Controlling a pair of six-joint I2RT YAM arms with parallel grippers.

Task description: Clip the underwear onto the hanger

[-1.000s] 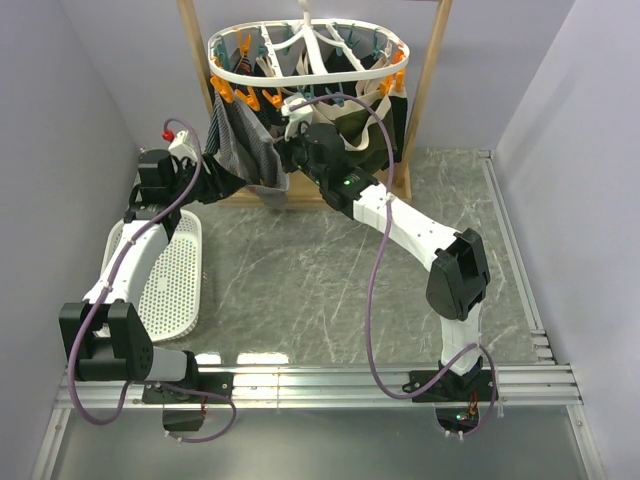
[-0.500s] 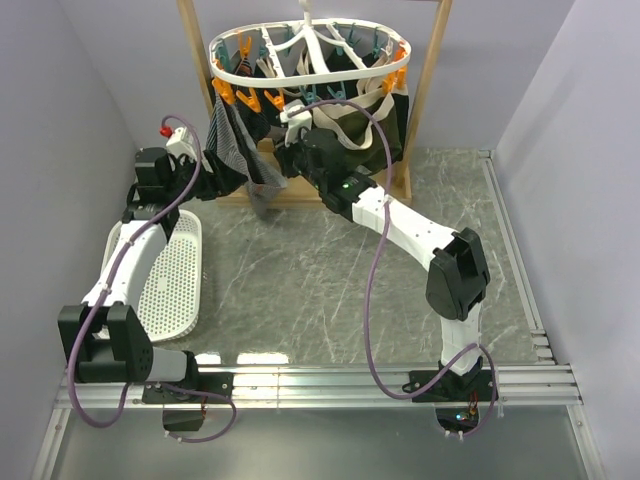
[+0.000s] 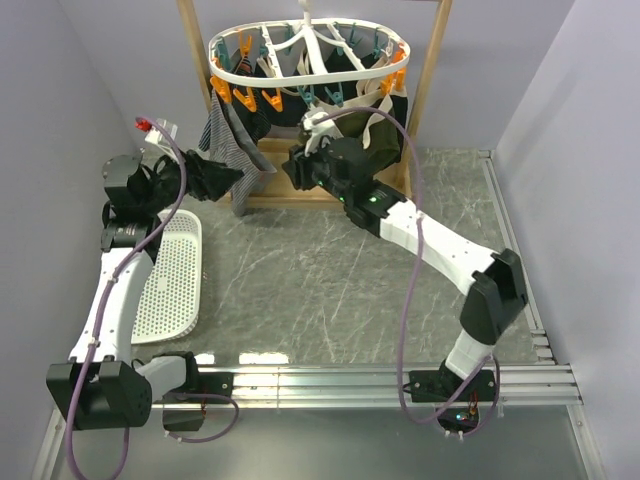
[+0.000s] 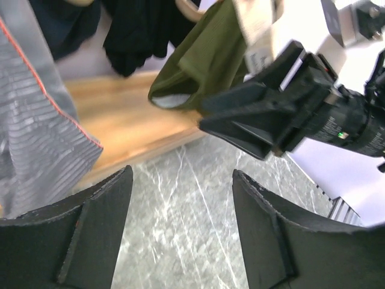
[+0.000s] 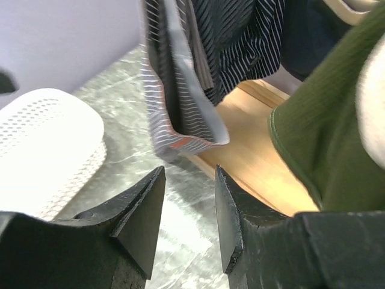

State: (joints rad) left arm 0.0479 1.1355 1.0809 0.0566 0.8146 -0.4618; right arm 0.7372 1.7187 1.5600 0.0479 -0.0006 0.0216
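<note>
Underwear [image 3: 232, 160] is up on the line, folks: the light grey striped pair hangs in the upper left of centre in the top view, dangling from the orange clips [image 3: 240, 98] on the near-left rim of the hanger [image 3: 300, 78], its lower half draped down in front of the wooden frame [image 3: 190, 60]. It hangs free with neither arm under it, so the clips look to be carrying it, and that reads like the clipping step done or all but done. The left gripper [image 3: 225, 177] sits just beside the cloth at the left of the frame, and its wrist view shows the jaws spread wide with only marbled table [image 4: 180, 241] between them, grey fabric off to the left edge. Across from it the right gripper [image 3: 295, 170] points in from the right, jaws parted by a narrower gap and holding nothing; its camera looks straight at the hanging pair and the little orange-red tag at the hem. To the right hang the olive pair [image 5: 325, 138] and the navy striped garment [image 5: 240, 36], already pegged. The white basket [image 3: 165, 285] lies low at the left, presumably where the laundry comes from.
</note>
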